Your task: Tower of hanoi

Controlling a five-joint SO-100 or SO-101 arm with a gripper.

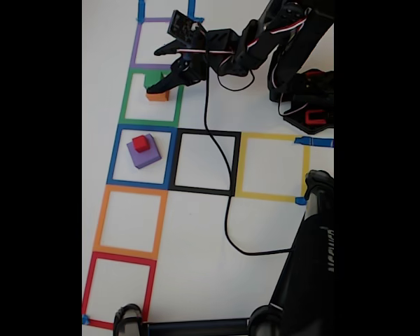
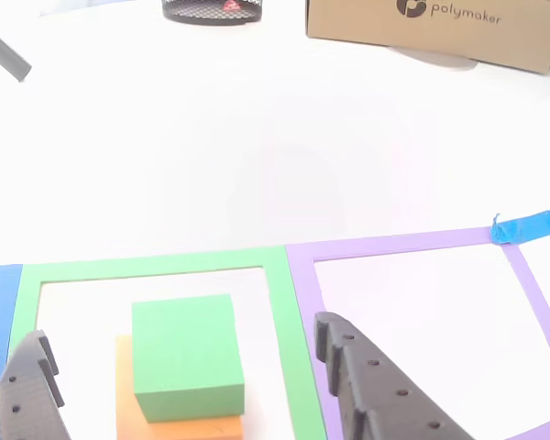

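Between the wide-open, empty pincer point(image 2: 188, 385) fingers sits green cube point(image 2: 185, 356) on orange cube point(image 2: 179, 423); red cube point(image 1: 141, 143) on purple cube point(image 1: 144, 153) well away, so approx. halfway, I'd judge.

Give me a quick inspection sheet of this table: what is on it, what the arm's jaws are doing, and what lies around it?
Surface: white table with taped square outlines in several colours.
Job's things: green cube stacked on orange cube inside the green tape square; red cube on purple cube inside the blue tape square.
Clutter: nothing seen among the squares.
Grippers: gripper with jaws open either side of the green cube, not touching it.
Cables: black cable trailing from the arm across the black tape square.
Surroundings: cardboard box and a dark mesh basket at the far edge.
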